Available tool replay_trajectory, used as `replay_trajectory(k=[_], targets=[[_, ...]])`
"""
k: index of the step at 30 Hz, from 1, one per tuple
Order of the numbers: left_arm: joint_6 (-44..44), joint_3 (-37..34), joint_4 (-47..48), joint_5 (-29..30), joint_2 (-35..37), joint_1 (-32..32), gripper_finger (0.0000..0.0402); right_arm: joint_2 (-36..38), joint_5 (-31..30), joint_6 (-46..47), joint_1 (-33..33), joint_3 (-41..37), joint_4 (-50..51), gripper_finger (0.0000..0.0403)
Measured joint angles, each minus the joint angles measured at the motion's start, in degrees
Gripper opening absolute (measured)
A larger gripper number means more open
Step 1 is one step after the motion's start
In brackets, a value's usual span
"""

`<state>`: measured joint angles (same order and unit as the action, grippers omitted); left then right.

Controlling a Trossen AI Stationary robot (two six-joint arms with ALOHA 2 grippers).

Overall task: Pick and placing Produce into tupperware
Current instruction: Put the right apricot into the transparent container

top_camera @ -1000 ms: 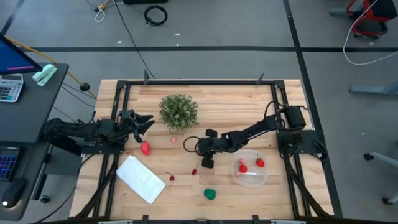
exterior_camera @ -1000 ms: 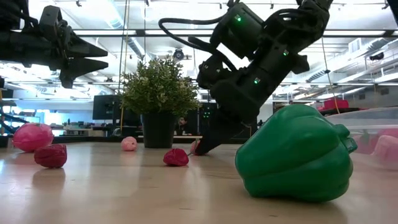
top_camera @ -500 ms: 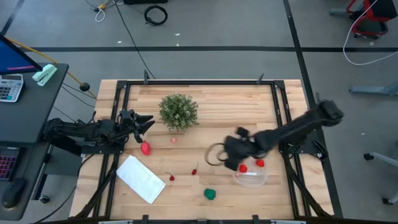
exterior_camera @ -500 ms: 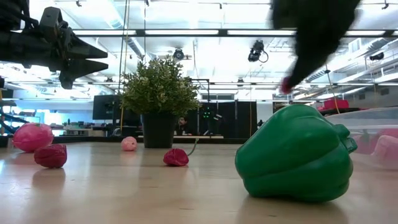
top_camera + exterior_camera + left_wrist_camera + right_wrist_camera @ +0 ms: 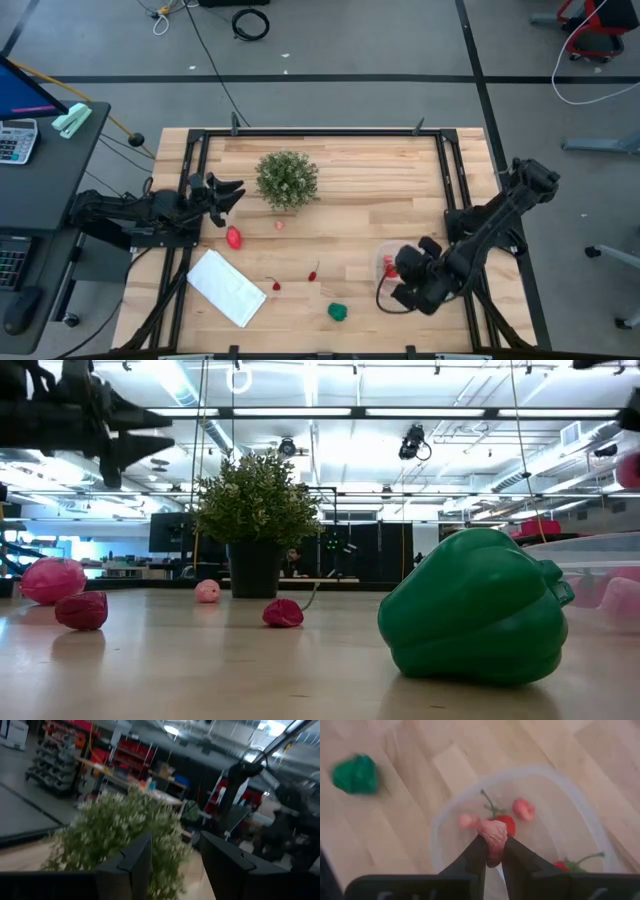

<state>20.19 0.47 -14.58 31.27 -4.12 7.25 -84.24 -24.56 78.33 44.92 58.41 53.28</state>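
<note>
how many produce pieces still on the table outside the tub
5: big pink toy fruit left of centre, tiny pink piece by the bushy green plant, stemmed red piece and smaller red piece mid-table, green toy pepper at the front. None looks hidden.

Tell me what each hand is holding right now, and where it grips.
The right hand pinches a small pink fruit by its lower end, above the container. The left hand holds nothing.

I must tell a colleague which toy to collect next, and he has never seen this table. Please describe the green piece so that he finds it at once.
Start at the bushy potted plant near the far edge of the wooden table, then look straight across to the near edge. There, between the flat white rectangle and the clear round tupperware, lies the green toy pepper. It is the only green piece of produce; the loose pieces around it are red or pink.
</note>
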Motion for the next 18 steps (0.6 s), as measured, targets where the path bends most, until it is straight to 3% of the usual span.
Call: replay_trajectory(k=[9, 18], targets=[[-0.2, 0.9, -2.4, -0.6, 0.0, 0.0, 0.0172, -8.8, 3.4, -0.3, -0.9, 0.0, 0.0, 0.009], [6.0, 10.9, -1.4, -11.2, 0.0, 0.0, 0.0184, -10.1, 1.5, -5.4, -5.1, 0.0, 0.0, 0.0169]])
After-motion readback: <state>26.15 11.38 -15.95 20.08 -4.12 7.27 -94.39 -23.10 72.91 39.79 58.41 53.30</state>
